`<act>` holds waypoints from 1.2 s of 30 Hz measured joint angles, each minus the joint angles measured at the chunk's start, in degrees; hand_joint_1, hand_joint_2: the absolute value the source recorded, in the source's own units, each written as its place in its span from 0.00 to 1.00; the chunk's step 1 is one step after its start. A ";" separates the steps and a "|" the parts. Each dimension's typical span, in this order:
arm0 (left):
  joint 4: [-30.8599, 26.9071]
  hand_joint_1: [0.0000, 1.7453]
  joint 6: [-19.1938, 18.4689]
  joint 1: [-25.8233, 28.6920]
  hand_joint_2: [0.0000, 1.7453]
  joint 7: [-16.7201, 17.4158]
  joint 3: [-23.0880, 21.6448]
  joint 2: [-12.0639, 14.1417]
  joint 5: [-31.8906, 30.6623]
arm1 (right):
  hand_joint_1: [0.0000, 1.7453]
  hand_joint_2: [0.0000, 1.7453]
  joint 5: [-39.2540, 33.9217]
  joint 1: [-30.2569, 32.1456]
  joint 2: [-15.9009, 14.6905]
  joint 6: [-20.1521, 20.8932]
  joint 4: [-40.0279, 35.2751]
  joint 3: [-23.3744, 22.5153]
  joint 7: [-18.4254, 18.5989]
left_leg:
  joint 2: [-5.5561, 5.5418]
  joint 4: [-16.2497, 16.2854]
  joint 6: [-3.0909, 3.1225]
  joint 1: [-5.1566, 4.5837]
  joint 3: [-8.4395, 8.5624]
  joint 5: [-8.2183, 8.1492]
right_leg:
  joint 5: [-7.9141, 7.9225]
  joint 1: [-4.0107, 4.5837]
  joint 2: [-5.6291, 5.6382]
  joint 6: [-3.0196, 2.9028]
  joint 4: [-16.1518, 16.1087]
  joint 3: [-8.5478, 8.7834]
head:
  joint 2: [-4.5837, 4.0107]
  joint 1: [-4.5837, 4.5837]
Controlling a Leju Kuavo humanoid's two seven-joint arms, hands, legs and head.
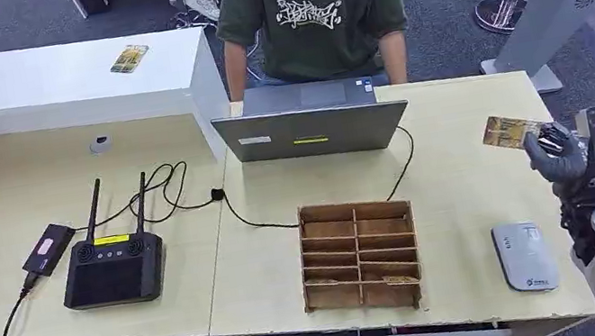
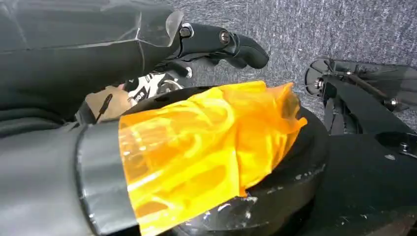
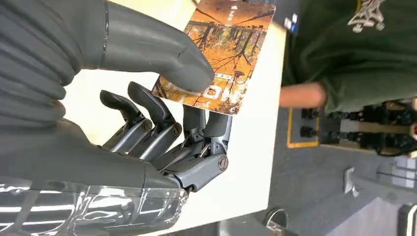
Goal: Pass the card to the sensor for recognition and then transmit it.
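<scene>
I have the card (image 3: 221, 54) pinched in my right hand (image 1: 558, 153), thumb pressed on its printed face and the darker fingers (image 3: 162, 125) backing it from behind, as the right wrist view shows plainly. The card sticks out past the fingertips toward the person in the green shirt (image 1: 313, 10) across the table.

Nearest to me, at the front right corner of the table (image 1: 463, 195), lies the grey card reader (image 1: 525, 256), flat and unobstructed. My judgement is that the step in hand is bringing the card down over that reader, since the card sits raised above the table and farther from me than the reader. To do it well I would draw the hand back toward me and lower it with the card's face kept level over the reader's top, holding the free part of the card over it, not the pinched edge. The grip covers only one end, so I would move slowly; a fast swing could let the card pivot in the pinch.

The right forearm rises from the lower right, wrist bent so the hand points away from me. To its left, past the reader, stands the wooden divided tray (image 1: 360, 253); farther off is the laptop (image 1: 309, 120).

My left hand (image 2: 223, 44) hangs low over grey carpet; its fingers lie open.
</scene>
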 joint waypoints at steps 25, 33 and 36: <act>0.00 0.00 0.15 0.36 0.00 -0.61 2.71 -0.09 0.00 | 1.00 1.00 -4.28 14.59 -3.23 3.08 -7.89 -7.65 1.75 | 0.01 -0.01 0.05 0.00 -0.01 -0.06 | -0.02 0.00 -0.01 0.02 0.00 0.00 | 0.00 -0.02; 0.00 0.00 0.31 0.43 0.00 -0.70 3.54 -0.22 0.02 | 1.00 1.00 -4.28 20.97 -2.95 3.76 -11.93 -8.43 2.51 | 0.01 -0.01 0.05 0.00 0.00 -0.06 | -0.03 0.00 -0.01 0.03 0.00 0.00 | 0.00 -0.02; 0.00 0.00 0.48 0.47 0.00 -0.70 3.69 -0.24 0.02 | 1.00 1.00 -4.11 23.58 -2.38 4.30 -13.44 -8.85 2.71 | 0.01 -0.02 0.05 0.00 -0.01 -0.06 | -0.07 0.00 -0.01 0.08 0.00 0.00 | 0.00 -0.02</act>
